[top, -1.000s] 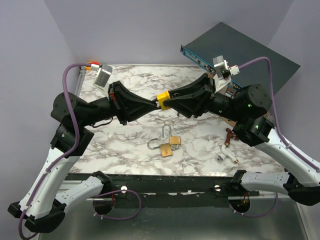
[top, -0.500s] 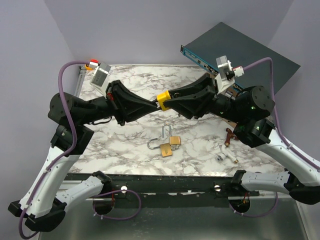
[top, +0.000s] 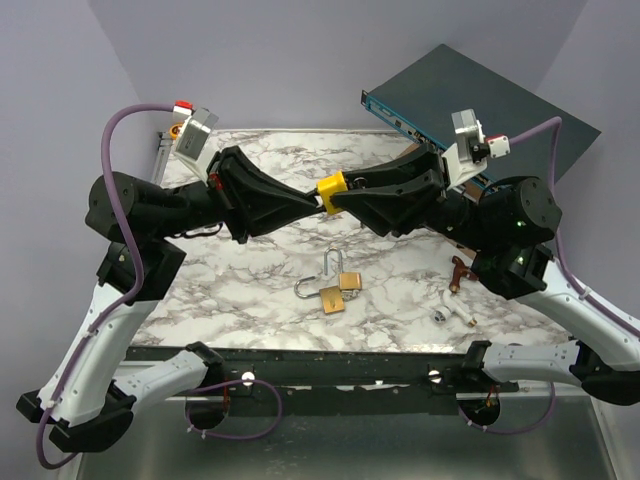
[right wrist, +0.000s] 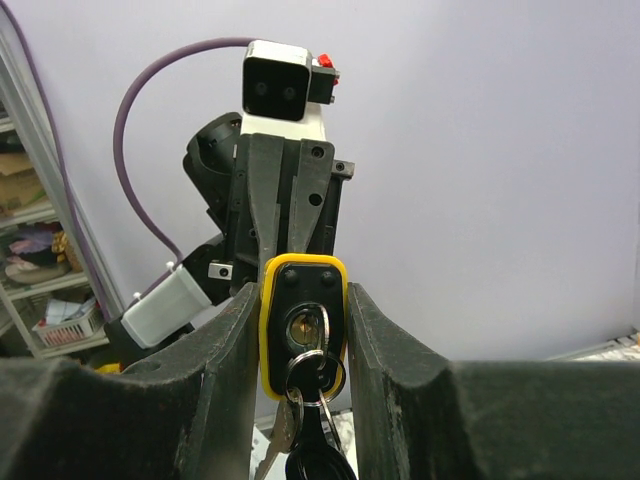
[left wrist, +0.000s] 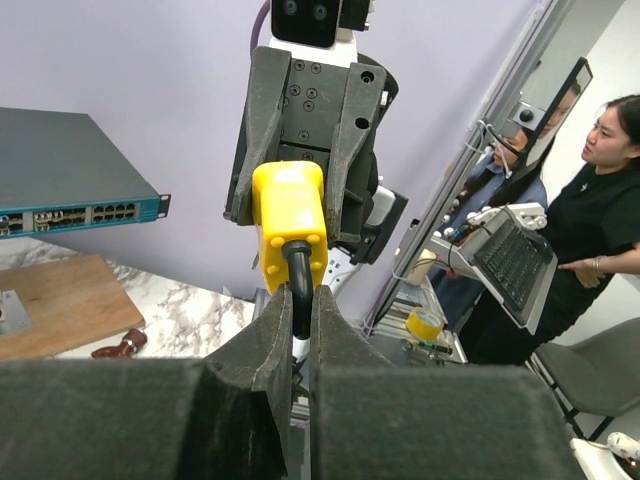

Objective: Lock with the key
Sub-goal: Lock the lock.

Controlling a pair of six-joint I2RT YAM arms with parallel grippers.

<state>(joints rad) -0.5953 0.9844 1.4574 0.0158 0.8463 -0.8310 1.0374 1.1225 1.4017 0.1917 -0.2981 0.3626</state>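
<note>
Higher now, the left tool [top: 316, 203] clamps the yellow padlock [top: 331, 187] by its shackle; right tool [top: 348, 190] clamps its body

No writing, brand or number is legible on the yellow padlock [top: 332, 188], brass padlocks [top: 338, 290] or network switch [top: 480, 90].

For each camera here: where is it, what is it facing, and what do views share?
Top external: above and behind the robot, looking down at the table; both arms show.
Left wrist: on the left arm, facing the padlock in the right gripper; left gripper shows.
Right wrist: on the right arm, facing the key and left gripper; right gripper shows.
Shared: all see the padlock between both grippers.
</note>
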